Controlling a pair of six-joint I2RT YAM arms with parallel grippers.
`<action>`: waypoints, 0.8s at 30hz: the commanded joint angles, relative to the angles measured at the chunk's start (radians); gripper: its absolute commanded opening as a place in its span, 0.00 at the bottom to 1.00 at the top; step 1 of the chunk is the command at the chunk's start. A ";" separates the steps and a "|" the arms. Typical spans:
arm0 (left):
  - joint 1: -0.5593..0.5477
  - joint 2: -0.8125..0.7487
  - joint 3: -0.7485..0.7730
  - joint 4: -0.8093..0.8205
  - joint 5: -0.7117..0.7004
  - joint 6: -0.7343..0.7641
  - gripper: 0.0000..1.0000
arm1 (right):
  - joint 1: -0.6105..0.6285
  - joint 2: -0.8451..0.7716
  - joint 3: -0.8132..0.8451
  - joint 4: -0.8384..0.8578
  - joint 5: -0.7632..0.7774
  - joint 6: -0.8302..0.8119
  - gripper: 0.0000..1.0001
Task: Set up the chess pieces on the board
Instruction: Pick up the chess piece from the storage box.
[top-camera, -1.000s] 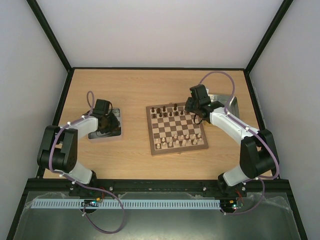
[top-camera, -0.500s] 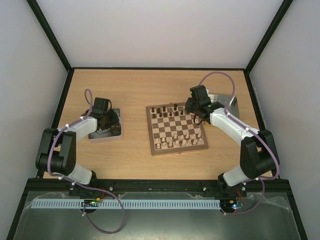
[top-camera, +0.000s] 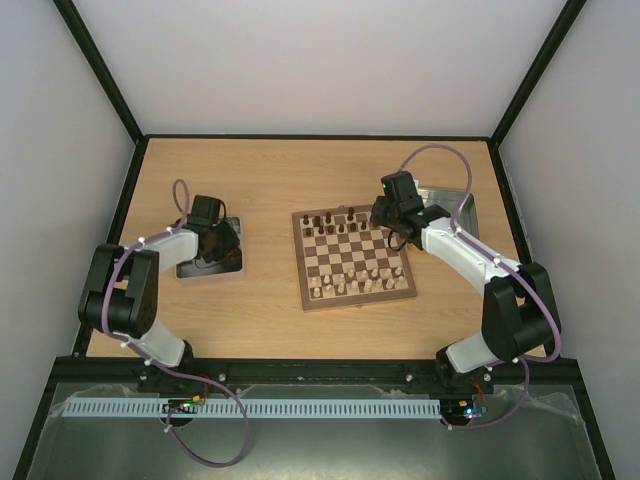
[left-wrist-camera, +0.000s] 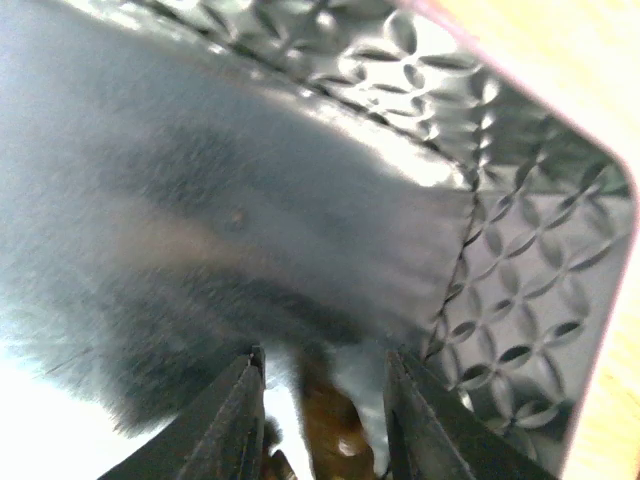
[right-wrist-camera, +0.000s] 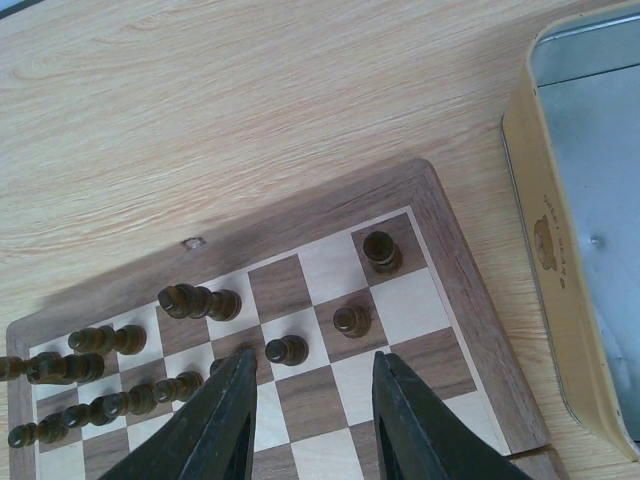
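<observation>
Right gripper (right-wrist-camera: 312, 372) hangs over the far right corner of the board (top-camera: 355, 262), jaws spread, nothing between them. Dark pieces (right-wrist-camera: 380, 250) stand on the far rows under it, and pale pieces (top-camera: 352, 284) fill the near rows. Just right of the board, not touching it, is a tin (right-wrist-camera: 541, 245) with a cream rim and a shiny floor.

Left gripper (left-wrist-camera: 325, 425) is down inside the left tray (top-camera: 232, 268), well left of the board. There's a brown blur (left-wrist-camera: 335, 440) between its fingers. I can't tell what it is or whether they're pinching it: the wrist view is smeared and cut off at the bottom edge. From above, the arm covers most of that tray. Piece types are too small to read in the top view.

The table (top-camera: 270, 180) is light wood grain, boxed in by white walls (top-camera: 320, 60) and a black frame (top-camera: 101, 70).
</observation>
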 joint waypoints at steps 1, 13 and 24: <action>-0.004 0.052 0.042 -0.036 0.015 0.007 0.34 | -0.004 -0.027 -0.008 0.009 0.010 0.013 0.31; -0.010 0.053 0.070 -0.062 0.028 0.057 0.30 | -0.004 -0.031 -0.008 0.011 0.007 0.013 0.31; -0.025 0.028 0.039 -0.075 0.078 0.071 0.22 | -0.004 -0.028 -0.010 0.018 -0.004 0.016 0.31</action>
